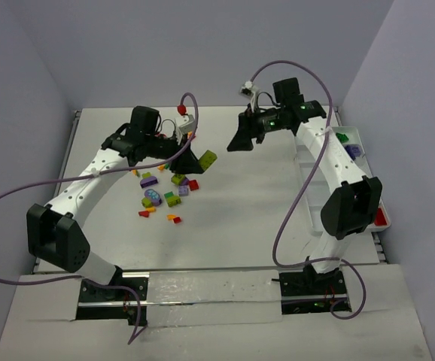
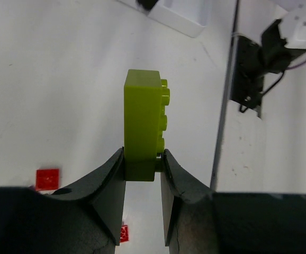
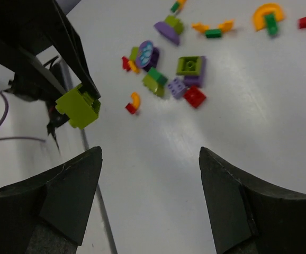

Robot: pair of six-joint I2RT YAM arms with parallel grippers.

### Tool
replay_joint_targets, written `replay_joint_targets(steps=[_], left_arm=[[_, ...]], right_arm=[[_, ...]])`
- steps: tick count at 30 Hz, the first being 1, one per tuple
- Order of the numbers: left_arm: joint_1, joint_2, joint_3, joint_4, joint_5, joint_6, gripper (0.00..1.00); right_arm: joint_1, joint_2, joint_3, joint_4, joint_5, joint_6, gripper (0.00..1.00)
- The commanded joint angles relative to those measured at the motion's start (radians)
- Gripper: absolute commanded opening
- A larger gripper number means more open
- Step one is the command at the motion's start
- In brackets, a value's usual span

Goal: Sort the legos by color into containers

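Observation:
My left gripper (image 1: 195, 159) (image 2: 143, 159) is shut on a lime-yellow lego brick (image 1: 207, 159) (image 2: 141, 121) and holds it above the table, right of the loose pile. The right wrist view shows that brick (image 3: 79, 106) at its left. The other legos (image 1: 165, 194) (image 3: 166, 79), in red, orange, green, lime and purple, lie scattered on the white table. My right gripper (image 1: 241, 141) (image 3: 150, 151) hangs open and empty over bare table, a short way right of the held brick. The white containers tray (image 1: 362, 137) runs along the right edge, with green (image 1: 342, 137), purple (image 1: 353, 150) and red (image 1: 381, 218) pieces in separate compartments.
A clear plastic strip (image 1: 210, 289) lies along the near edge between the arm bases. Purple cables loop beside both arms. A red brick (image 2: 47, 179) lies on the table below my left gripper. Grey walls close in the table at the back and sides.

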Motion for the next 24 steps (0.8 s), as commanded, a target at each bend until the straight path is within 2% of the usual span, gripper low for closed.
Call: replay_joint_targets(steps=[1, 7, 17, 20, 24], left_arm=[[-0.013, -0.052, -0.020, -0.028, 0.191, 0.050, 0.00], [-0.027, -0.061, -0.045, -0.023, 0.207, 0.039, 0.00], [-0.046, -0.034, -0.030, -0.025, 0.201, 0.035, 0.00], [-0.054, -0.026, -0.026, -0.026, 0.199, 0.036, 0.00], [-0.060, -0.022, -0.027, -0.023, 0.188, 0.033, 0.00]], right_arm=[[0.028, -0.035, -0.003, -0.129, -0.135, -0.199, 0.79], [0.092, -0.017, 0.036, -0.237, -0.180, -0.274, 0.79], [0.183, -0.040, 0.019, -0.274, -0.178, -0.323, 0.77], [0.191, -0.042, 0.016, -0.255, -0.169, -0.310, 0.69], [0.196, -0.048, 0.009, -0.212, -0.163, -0.275, 0.53]])
